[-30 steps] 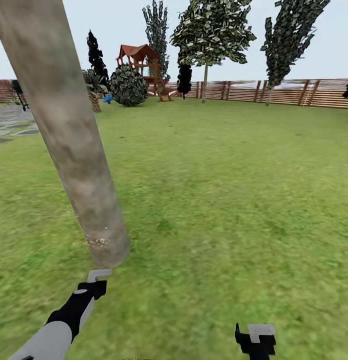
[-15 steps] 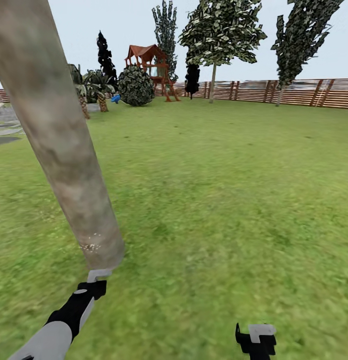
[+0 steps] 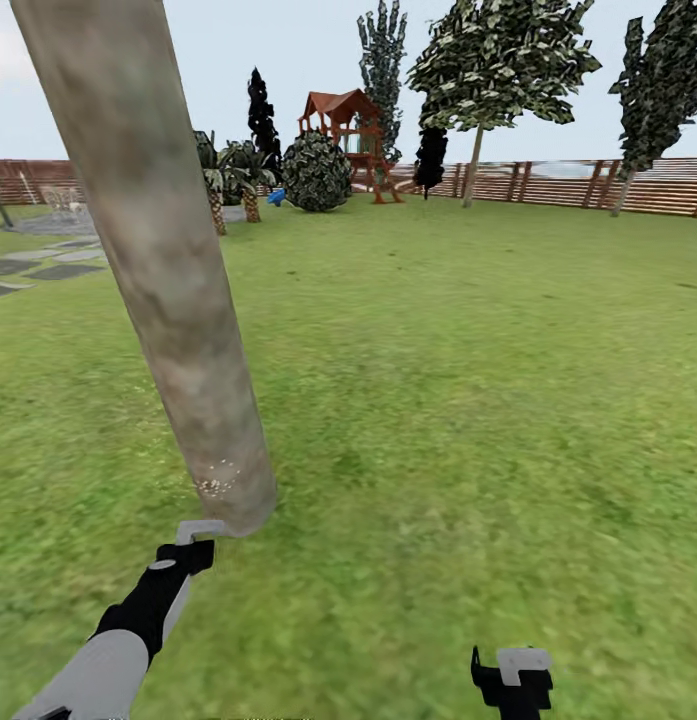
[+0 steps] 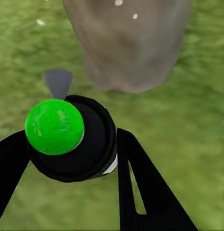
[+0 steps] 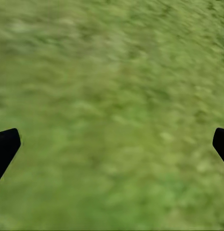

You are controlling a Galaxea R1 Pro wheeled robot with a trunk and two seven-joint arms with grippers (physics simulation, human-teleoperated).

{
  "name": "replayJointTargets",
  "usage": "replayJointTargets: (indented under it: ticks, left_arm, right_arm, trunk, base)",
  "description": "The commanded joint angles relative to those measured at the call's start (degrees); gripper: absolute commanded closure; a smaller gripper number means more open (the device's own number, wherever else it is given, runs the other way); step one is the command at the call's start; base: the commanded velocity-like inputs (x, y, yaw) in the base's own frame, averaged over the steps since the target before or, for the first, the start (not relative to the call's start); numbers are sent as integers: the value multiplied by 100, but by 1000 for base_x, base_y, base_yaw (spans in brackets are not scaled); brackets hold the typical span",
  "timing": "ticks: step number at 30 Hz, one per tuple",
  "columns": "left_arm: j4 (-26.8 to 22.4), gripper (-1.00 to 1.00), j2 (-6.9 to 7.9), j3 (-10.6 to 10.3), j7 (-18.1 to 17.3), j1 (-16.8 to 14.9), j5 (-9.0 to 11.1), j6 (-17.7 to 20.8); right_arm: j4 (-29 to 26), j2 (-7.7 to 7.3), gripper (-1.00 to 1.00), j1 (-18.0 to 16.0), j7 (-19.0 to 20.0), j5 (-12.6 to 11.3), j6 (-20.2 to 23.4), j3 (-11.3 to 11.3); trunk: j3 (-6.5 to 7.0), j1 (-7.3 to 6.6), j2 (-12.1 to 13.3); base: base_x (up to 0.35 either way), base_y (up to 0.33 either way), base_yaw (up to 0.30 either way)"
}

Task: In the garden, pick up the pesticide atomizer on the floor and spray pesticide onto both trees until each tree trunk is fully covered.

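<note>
1. The garden lawn [image 3: 458, 380] spreads wide and green ahead of me, ringed far off by a brown slatted fence [image 3: 558, 183].
2. The near tree trunk [image 3: 158, 250], mottled grey-brown, leans across the left of my head view and meets the grass just in front of my left arm.
3. A second tree [image 3: 488, 60] with a blocky green crown stands well apart near the fence, beside a wooden playhouse [image 3: 348, 125].
4. Grey stone slabs of the floor [image 3: 38, 262] lie at the far left.
5. My left end effector [image 4: 68, 159] is closed around the pesticide atomizer [image 4: 83, 139], a black cylinder topped here by a green ball, its grey nozzle aimed at the trunk's foot.
6. My right end effector [image 5: 112, 144] hangs over bare grass, fingers spread wide, gripping nothing.
7. Whitish specks of pesticide [image 3: 218, 483] cling low on the near trunk, just above the grass.
</note>
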Motion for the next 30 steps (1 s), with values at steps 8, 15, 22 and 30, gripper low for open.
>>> replayJointTargets:
  ticks: [8,15,22,30]
  left_arm:
    - [-584,100,1,-832,-637,-270,-11,725]
    - [-589,100,1056,-783,-1362,-556,174,1086]
    - [-598,100,578,-842,-1389,-755,209,1106]
    - [-594,100,1126,-802,-1412,-893,231,1131]
  right_arm:
    - [-1,-9,-100,0,-6,1,0,-7]
    - [-2,-9,-100,0,-4,1,0,-2]
    - [-2,-9,-100,0,-5,1,0,-7]
    - [-2,-9,-100,0,-4,1,0,-7]
  trunk:
    - [0,0,0]
    - [0,0,0]
    - [0,0,0]
    - [0,0,0]
  base:
    - [0,0,85]
    - [0,0,0]
    - [0,0,0]
    - [0,0,0]
